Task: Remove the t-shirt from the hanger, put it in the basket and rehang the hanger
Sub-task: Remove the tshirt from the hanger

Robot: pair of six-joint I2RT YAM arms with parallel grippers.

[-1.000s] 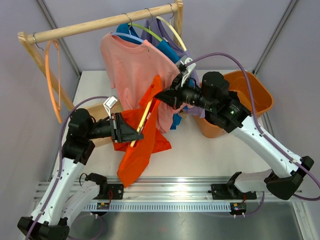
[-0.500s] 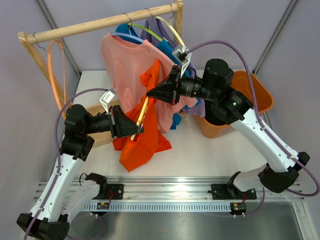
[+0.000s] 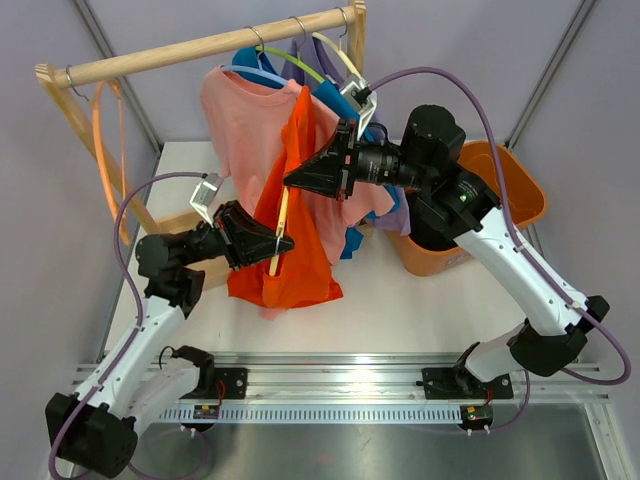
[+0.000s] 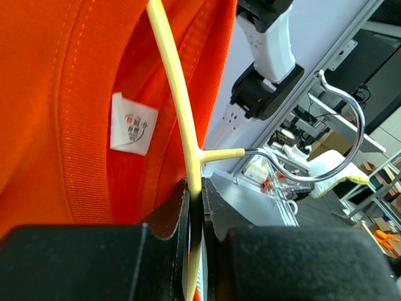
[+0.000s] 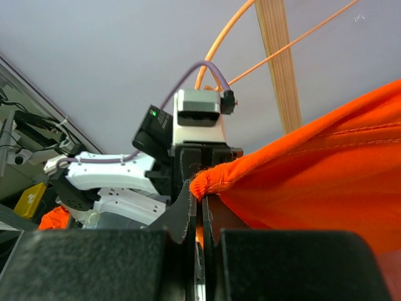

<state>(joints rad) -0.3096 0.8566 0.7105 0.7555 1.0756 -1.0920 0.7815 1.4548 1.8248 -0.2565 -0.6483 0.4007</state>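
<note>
Jaws of the left arm clamp the yellow hanger steady so the right arm's (clenched on an orange t-shirt fold) can pull it off.

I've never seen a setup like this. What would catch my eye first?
The bright orange t-shirt at the centre of the scene, held up between the two arms. The left gripper is clamped on its yellow hanger, while the right gripper pinches a fold of the cloth higher up. Behind them, a wooden rail carries more clothes, with a pink shirt in front.
</note>
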